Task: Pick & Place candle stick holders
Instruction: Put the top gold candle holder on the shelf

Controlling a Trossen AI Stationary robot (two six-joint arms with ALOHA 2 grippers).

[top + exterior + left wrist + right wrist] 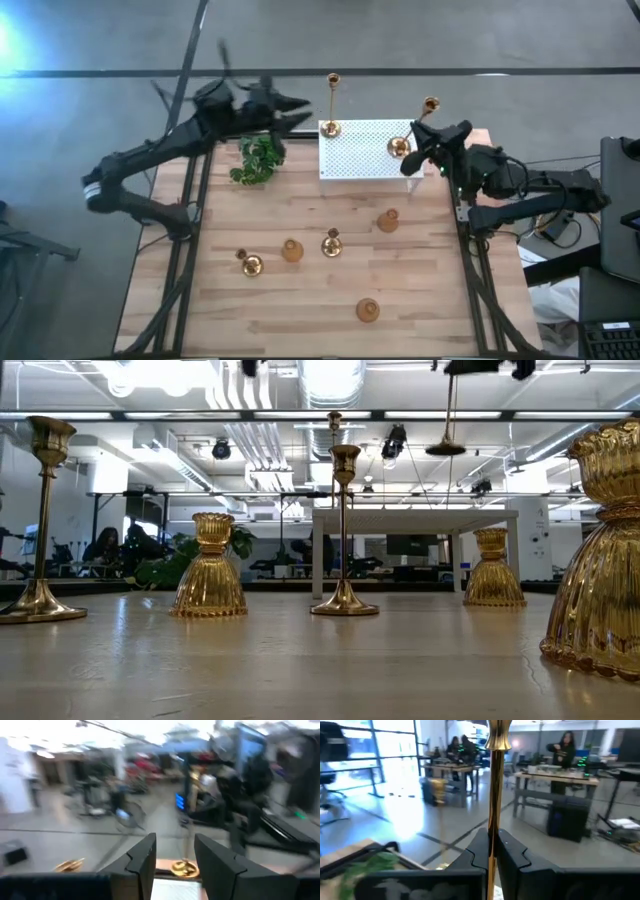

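We hold our right gripper (492, 851) with its fingers clamped on a tall candle stick holder (402, 143) over the white perforated box (366, 160), keeping it upright. Our left gripper (175, 865), fingers apart, hovers to the left of another candle stick (331, 105) standing there.

Shiny gold candle stick holders (332, 243) stand on a pale, striped butcher-block table (300, 310). Pinched between the fingers of the black right gripper (411, 152) is a gleaming brass stem (493, 795). Just beside that gripper lies a white box (362, 150) dotted with dark perforations. Near the black left gripper (300, 108) sits a green leafy plant (257, 160).
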